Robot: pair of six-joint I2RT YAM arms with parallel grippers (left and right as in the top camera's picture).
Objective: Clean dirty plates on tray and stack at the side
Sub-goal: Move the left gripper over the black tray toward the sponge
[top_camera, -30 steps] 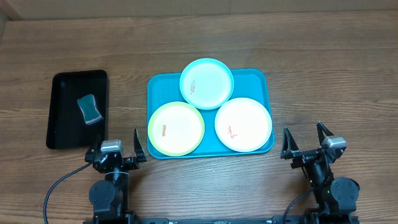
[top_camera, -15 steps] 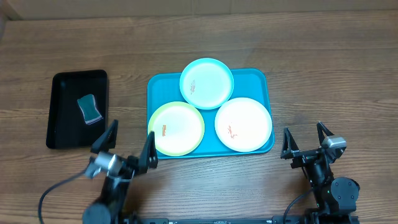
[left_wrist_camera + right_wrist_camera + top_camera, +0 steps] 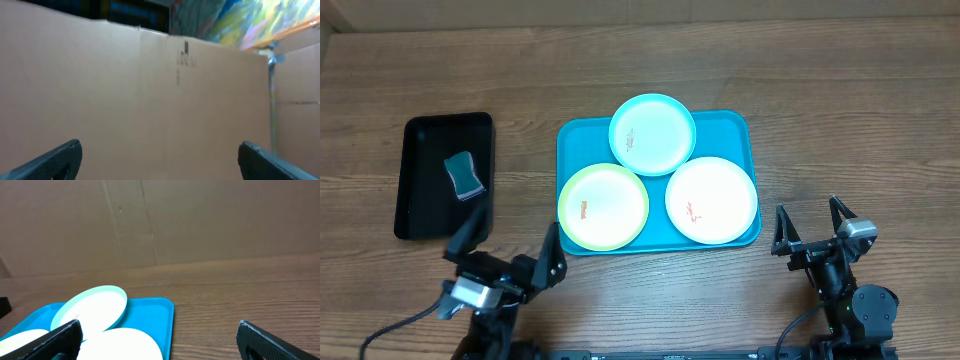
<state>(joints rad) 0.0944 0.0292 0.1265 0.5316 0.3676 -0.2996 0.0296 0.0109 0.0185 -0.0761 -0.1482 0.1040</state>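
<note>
The turquoise tray (image 3: pixel 725 128) lies mid-table and holds three plates with small orange-red smears: light blue (image 3: pixel 652 134) at the back, yellow-green (image 3: pixel 604 207) front left, white (image 3: pixel 711 200) front right. My left gripper (image 3: pixel 506 248) is open and raised near the tray's front left corner; its wrist view shows only a cardboard wall between its fingertips (image 3: pixel 50 161). My right gripper (image 3: pixel 814 226) is open and empty, right of the tray. The right wrist view shows the tray (image 3: pixel 157 312), the light blue plate (image 3: pixel 92 307) and the white plate (image 3: pixel 125 345).
A black rectangular tray (image 3: pixel 425 150) at the left holds a teal sponge (image 3: pixel 465 175). Bare wood table (image 3: pixel 840 120) lies right of and behind the turquoise tray. A cardboard wall (image 3: pixel 200 220) stands behind the table.
My left arm has lifted and tilted up, its open fingers now spread wider in the overhead view near the black tray's corner. The right arm and plates have not moved.
</note>
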